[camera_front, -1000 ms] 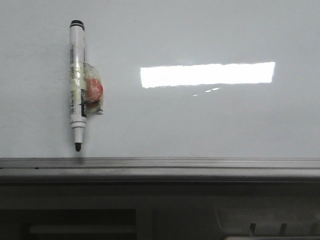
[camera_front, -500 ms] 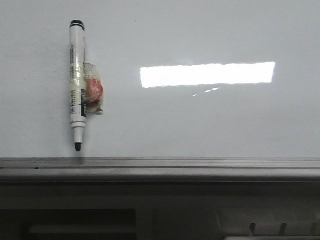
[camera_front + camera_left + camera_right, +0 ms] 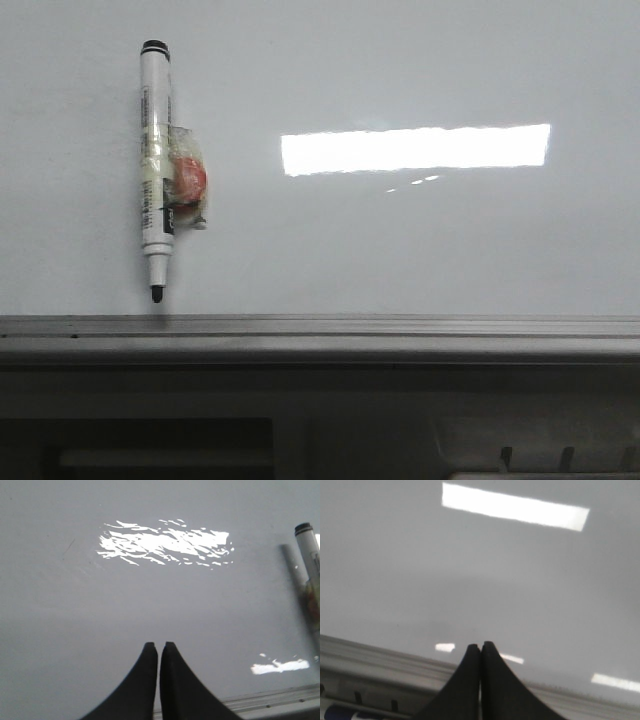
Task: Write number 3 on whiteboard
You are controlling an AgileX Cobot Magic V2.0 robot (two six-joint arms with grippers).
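The whiteboard (image 3: 420, 240) fills the front view, glossy pale grey with a bright rectangular reflection and a grey edge rail (image 3: 320, 335) at the near side. No number 3 shows on it. A white marker pen (image 3: 154, 170) with a black tip lies on the board at the left, a taped red piece on its side; it also shows in the left wrist view (image 3: 310, 575). My left gripper (image 3: 159, 645) is shut and empty over the bare board (image 3: 150, 595), apart from the pen. My right gripper (image 3: 481, 645) is shut and empty above the board (image 3: 495, 580) near its rail (image 3: 380, 660).
Below the rail in the front view is a dark frame with slots (image 3: 560, 458). Neither arm shows in the front view. A blue-and-white object (image 3: 340, 713) sits beyond the rail in the right wrist view.
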